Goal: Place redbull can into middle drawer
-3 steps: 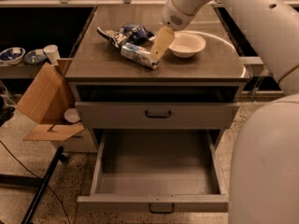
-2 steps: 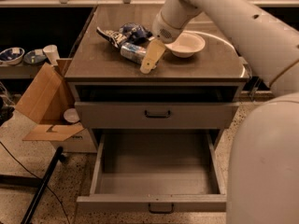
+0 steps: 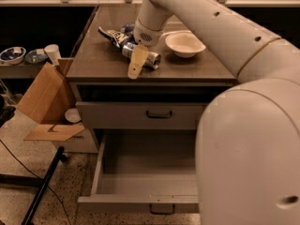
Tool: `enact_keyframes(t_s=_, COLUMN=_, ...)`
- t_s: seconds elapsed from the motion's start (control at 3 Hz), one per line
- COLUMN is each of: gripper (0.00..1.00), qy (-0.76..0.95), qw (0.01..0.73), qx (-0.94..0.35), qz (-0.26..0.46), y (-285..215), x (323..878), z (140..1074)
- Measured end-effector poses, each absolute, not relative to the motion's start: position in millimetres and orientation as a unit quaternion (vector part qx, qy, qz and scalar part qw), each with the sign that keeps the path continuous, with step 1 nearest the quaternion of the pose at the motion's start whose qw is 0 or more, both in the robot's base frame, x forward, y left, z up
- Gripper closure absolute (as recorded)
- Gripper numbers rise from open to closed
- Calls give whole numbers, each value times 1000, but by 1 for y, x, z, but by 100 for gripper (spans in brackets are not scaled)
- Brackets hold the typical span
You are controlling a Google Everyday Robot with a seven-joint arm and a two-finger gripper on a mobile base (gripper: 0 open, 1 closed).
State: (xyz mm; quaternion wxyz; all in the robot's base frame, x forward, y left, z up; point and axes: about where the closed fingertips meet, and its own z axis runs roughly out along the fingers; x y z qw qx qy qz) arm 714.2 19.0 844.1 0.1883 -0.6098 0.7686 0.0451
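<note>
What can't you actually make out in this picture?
- Camera view: the redbull can is partly covered by the hand, low over the tabletop.
- Camera view: the right side of the middle drawer is behind the robot's arm.
- Camera view: one end of the snack bag is behind the wrist.

My tool hangs over the front of the worktop; its tan part looks like matt plastic. My arm shell is smooth, white and faintly glossy. Just behind the tool, the redbull can is shiny bare metal. The worktop is smooth with a dull sheen. The middle drawer is matt grey metal inside. The snack bag is wrinkled glossy foil, the bowl smooth white, the box matt brown cardboard.
</note>
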Motion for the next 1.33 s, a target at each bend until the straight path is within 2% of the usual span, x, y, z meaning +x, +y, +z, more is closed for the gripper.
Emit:
enact_keyframes(t_s=0.33, gripper=9, qy=767, qw=163, qx=-619, qz=50, y=37, x=718, z=834)
enact_keyframes(t_s=1.33, gripper=73, qy=771, qw=145, qx=-617, qz=63, y=45, x=726, z=820)
